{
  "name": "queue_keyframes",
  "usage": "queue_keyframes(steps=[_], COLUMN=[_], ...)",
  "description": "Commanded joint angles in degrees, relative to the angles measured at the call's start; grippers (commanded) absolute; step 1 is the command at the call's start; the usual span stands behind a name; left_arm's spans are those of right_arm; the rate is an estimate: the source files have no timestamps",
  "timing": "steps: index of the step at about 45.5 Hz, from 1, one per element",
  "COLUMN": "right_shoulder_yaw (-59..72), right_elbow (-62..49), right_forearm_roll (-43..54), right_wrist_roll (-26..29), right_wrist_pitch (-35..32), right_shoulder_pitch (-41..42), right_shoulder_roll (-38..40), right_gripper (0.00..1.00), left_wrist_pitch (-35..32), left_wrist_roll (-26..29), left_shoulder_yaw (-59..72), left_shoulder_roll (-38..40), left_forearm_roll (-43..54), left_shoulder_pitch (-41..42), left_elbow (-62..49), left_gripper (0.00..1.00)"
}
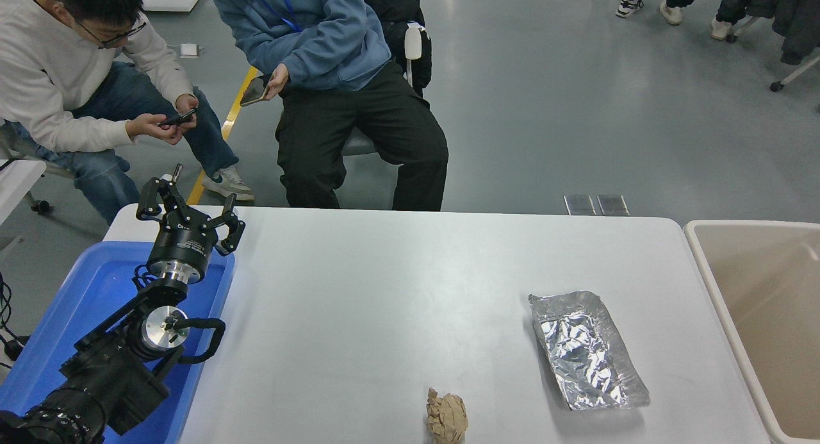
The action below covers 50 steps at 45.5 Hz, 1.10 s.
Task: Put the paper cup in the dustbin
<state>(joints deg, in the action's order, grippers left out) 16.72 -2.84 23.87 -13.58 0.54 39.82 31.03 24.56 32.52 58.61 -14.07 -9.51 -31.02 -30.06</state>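
One arm showed, the left, parked at the lower left over the blue tray [96, 290], its left gripper [187, 214] spread open and empty. At the right edge stood the dustbin [711, 284]; the paper cup could not be seen. On the right part of the table lay the foil pouch [586, 349], the brown paper ball [446, 417] near the bottom edge.

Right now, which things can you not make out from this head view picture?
- Paper cup: nowhere in the head view.
- Right arm: outside the picture.
- Dustbin: cut by the right edge; much of its inside is out of frame.
- Blue tray: partly covered by the parked left gripper and arm.
- Brown paper ball: clipped by the bottom edge.
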Motion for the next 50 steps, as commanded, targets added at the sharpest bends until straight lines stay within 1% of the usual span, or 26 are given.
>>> queue_keyframes(steps=[1,7,15,19,25,34,38,44,50], right_shoulder_yaw=[-2.0,-5.6,-6.6,-9.8,-18.7,-37.9,-46.1,-56.2,-60.8], right_elbow=[0.2,0.1,1.6,4.0,11.1,26.6,33.8,41.5,42.7], right_forearm_roll=[-3.0,-8.8,-10.8,-12.6,-13.5,-13.4,-13.4,-12.7,-12.4], right_wrist_roll=[0.0,-0.1,-0.1,-0.1,-0.4,-0.7,-1.8,-4.7,-7.6], right_wrist_pitch=[0.7,0.8,0.4,0.4,0.9,1.1,1.0,1.0,1.0], right_shoulder_pitch=[3.6,2.4,3.0,3.5,4.9,5.8,4.9,1.1,-0.1], right_shoulder_roll=[-0.9,-0.8,-0.6,-0.4,2.5,7.9,9.6,8.3,3.4], right_gripper=[0.99,0.99,0.99,0.99,0.99,0.99,0.99,0.99,0.99], left_wrist_pitch=[0.1,0.0,0.0,0.0,0.0,0.0,0.0,0.0,0.0], left_wrist_roll=[0.0,0.0,0.0,0.0,0.0,0.0,0.0,0.0,0.0], left_shoulder_yaw=[0.0,0.0,0.0,0.0,0.0,0.0,0.0,0.0,0.0], left_shoulder_roll=[0.0,-0.1,0.0,-0.1,-0.1,-0.1,-0.1,-0.1,-0.1], left_forearm_roll=[0.0,0.0,0.0,0.0,0.0,0.0,0.0,0.0,0.0], left_shoulder_pitch=[0.0,0.0,0.0,0.0,0.0,0.0,0.0,0.0,0.0], left_elbow=[0.0,0.0,0.0,0.0,0.0,0.0,0.0,0.0,0.0], left_gripper=[1.0,1.0,1.0,1.0,1.0,1.0,1.0,1.0,1.0])
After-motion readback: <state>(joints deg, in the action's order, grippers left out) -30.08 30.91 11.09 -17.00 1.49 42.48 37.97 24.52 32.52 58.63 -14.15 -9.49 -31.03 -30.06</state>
